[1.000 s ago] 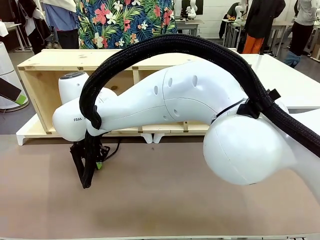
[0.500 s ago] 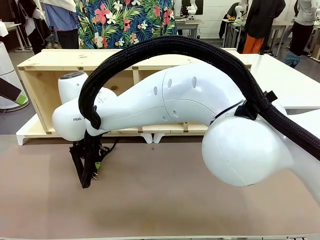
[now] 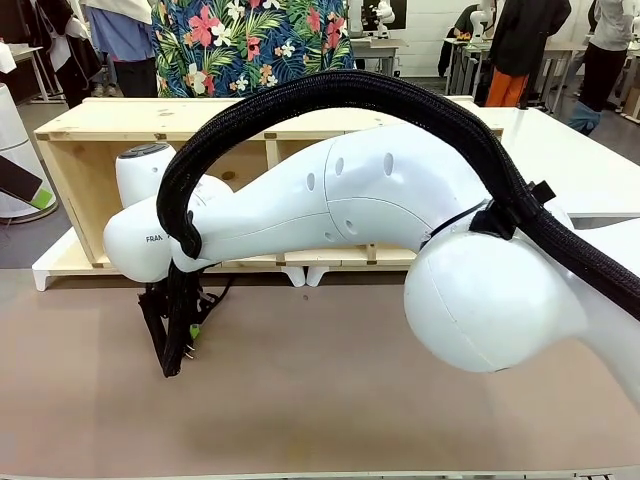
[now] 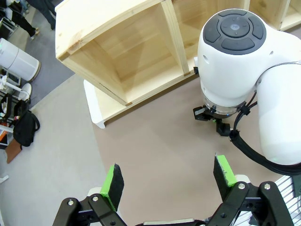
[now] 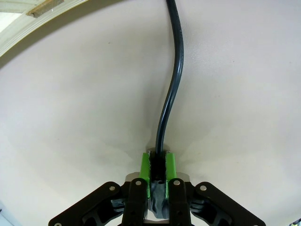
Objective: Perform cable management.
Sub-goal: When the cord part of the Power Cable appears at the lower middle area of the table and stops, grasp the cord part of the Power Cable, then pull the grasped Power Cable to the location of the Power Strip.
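My right gripper (image 5: pixel 158 162) is pinched tight on the cable (image 5: pixel 171 94). The 2 green pads (image 5: pixel 145 165) press against its black end from both sides, just above the table (image 5: pixel 70 103). I cannot tell whether the part between them is the plug itself. From the pads the cable runs away across the tan tabletop, bends gently once, and leaves my right wrist view at its top edge, near the pale rim of the wooden shelf unit (image 5: pixel 28 23).

In the front view my right arm (image 3: pixel 350 195) reaches across the middle to the left part of the table, with its thick braided sleeve (image 3: pixel 400 95) arching over it. The hand hangs down at the near edge of the shelf unit, and a thin black loop of cable shows just beside it.

My left gripper (image 4: pixel 168 176) stands wide open, its 2 pads well apart with only bare tabletop between them. It hovers above the table, looking down at my right wrist in front of the shelf unit.

A person in a flowered shirt (image 3: pixel 250 40) stands behind the shelf unit.
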Motion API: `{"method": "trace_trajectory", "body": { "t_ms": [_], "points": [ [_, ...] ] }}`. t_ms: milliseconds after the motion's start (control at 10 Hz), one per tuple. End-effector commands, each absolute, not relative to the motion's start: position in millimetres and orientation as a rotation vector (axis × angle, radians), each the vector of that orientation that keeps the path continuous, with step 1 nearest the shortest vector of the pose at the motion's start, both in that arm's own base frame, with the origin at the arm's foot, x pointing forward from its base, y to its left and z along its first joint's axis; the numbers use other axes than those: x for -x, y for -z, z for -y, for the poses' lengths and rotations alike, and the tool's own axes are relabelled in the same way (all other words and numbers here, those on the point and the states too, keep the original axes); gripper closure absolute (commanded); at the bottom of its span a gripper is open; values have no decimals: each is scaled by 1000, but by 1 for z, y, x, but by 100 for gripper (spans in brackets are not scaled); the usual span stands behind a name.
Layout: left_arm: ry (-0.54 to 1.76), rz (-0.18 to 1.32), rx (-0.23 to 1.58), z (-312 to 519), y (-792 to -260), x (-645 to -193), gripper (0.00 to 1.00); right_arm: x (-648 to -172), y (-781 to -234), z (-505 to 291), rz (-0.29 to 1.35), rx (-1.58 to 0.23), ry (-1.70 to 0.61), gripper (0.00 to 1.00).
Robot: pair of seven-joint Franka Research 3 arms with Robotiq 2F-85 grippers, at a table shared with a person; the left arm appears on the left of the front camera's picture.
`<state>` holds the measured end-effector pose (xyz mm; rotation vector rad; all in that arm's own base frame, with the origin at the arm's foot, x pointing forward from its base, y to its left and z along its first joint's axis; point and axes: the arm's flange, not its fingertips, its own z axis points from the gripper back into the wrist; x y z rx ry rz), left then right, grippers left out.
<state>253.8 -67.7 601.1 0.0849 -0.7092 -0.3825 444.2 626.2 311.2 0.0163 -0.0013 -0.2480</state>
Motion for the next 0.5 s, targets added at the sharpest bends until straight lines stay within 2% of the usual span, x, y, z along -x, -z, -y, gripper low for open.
{"method": "trace_trajectory", "body": {
  "t_ms": [0,400],
  "points": [
    [393,715,-88,67,-602,-254,0,-444,-312,-626,2,-14,253,93],
    [393,715,-88,67,-602,-254,0,-444,-312,-626,2,-14,253,93]
  ]
}}
